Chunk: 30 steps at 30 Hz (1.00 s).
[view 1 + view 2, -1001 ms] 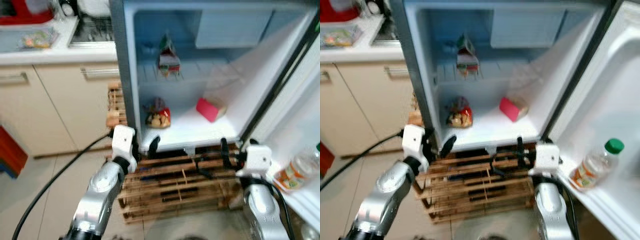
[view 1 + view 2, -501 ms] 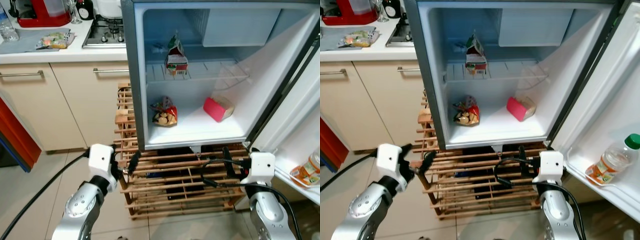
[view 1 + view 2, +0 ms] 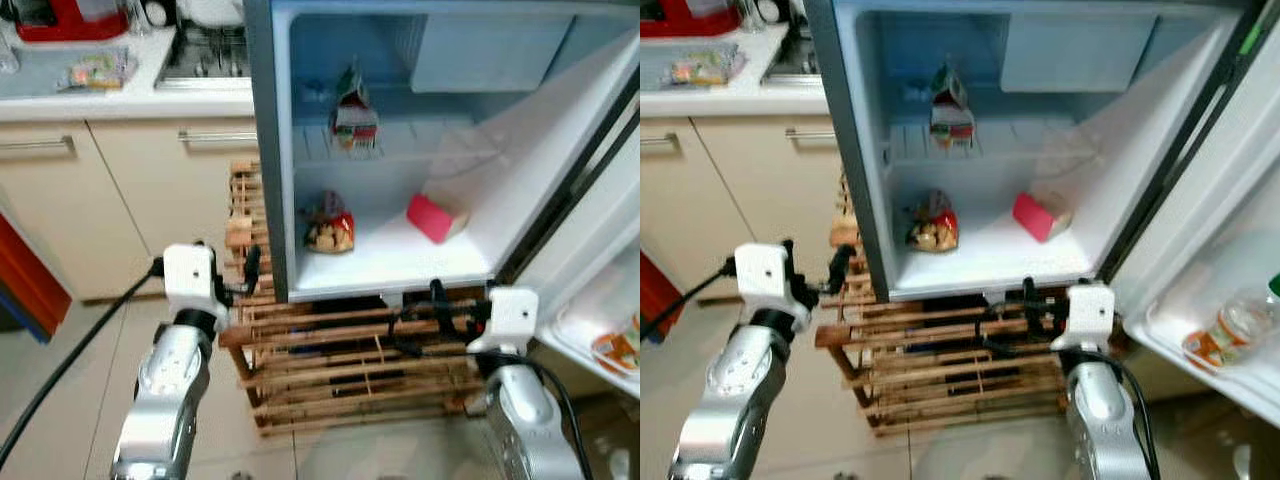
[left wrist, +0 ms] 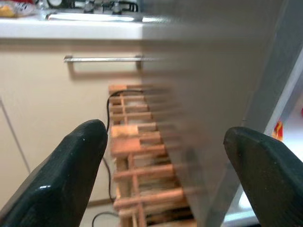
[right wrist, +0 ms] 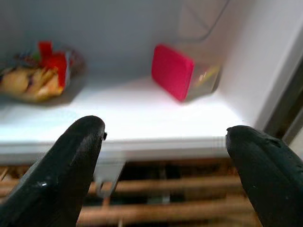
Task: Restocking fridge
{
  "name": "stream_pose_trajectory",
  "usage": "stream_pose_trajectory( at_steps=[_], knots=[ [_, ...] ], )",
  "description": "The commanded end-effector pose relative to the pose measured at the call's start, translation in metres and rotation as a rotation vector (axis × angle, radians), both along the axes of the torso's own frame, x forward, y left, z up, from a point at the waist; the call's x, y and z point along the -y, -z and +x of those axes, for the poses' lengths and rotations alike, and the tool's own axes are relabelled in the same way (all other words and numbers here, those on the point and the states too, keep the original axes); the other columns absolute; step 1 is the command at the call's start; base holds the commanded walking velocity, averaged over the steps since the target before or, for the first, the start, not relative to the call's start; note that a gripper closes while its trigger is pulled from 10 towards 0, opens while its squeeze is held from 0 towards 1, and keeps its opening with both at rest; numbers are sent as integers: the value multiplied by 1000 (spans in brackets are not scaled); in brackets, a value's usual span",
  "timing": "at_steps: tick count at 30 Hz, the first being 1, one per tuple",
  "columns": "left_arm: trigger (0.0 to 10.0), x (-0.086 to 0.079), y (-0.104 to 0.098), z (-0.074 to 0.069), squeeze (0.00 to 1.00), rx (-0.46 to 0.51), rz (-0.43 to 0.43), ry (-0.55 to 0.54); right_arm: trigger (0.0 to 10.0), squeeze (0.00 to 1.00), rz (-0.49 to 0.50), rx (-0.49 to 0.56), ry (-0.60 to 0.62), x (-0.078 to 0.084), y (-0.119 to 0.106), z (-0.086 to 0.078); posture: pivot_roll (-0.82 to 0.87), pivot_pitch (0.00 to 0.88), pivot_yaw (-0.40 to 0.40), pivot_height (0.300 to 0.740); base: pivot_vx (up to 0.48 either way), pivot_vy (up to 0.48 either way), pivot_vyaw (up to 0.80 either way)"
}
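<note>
Two grippers hang low before an open fridge [image 3: 270, 150] that stands on a slatted wooden rack [image 3: 340, 380] of pale, rough rods and boards. The left gripper [image 3: 248, 272] sits just outside the fridge's grey side wall, beside the rack's corner, its black rounded fingers [image 4: 71, 175] spread wide with nothing between them; the left wrist view shows that smooth grey wall close ahead and a beige cabinet door with a thin metal bar handle [image 4: 102, 59] beyond. The right gripper [image 3: 455, 305] hovers just below the front lip of the fridge's white, glossy floor, its fingers [image 5: 71, 161] likewise parted and empty. Ahead of it and a little above lies a flat red-faced box [image 5: 177, 71], tilted against the white right wall, and farther toward the left gripper's side a crinkled red and yellow snack bag [image 5: 40, 75] rests on the same floor. Higher up, a gable-topped carton [image 3: 352, 105] stands upright on a wire shelf [image 3: 400, 155], well above both grippers. To the outer side of the right gripper, the open door's white moulded shelf [image 3: 1200, 350] holds a clear plastic bottle [image 3: 1230, 325] with an orange label, standing upright. A black cable [image 3: 70, 360] trails from the left arm over the pale tiled floor [image 3: 60, 400].
</note>
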<state>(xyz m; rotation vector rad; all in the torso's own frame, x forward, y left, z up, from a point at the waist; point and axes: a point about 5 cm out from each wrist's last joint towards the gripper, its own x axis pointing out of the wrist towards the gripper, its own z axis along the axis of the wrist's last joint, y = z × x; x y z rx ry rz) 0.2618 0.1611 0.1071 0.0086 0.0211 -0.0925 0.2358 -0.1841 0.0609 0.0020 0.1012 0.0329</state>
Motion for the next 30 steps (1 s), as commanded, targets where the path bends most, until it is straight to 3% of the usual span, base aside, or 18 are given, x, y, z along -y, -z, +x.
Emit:
stream_pose_trajectory(
  at_steps=[1,13,21,26,30],
  knots=[
    [10000,5,-3,3,0,15,25,29,10000,0,29,-28,4,0,6,-3,-125,0,5,740,-247,0,0],
    [10000,10,-6,15,0,31,44,35,10000,0,26,-41,-30,-7,9,7,-120,0,7,740,-81,0,0],
    [10000,21,-3,18,0,35,31,79,10000,0,13,-53,-14,3,12,10,-127,0,-5,740,0,0,0],
    [10000,31,-5,21,0,58,17,111,10000,0,-1,-55,-3,15,12,19,-118,0,-14,740,0,-449,0],
    [10000,31,-5,19,0,66,21,121,10000,0,-5,-56,1,16,12,22,-113,0,-15,740,0,-480,0]
  ],
)
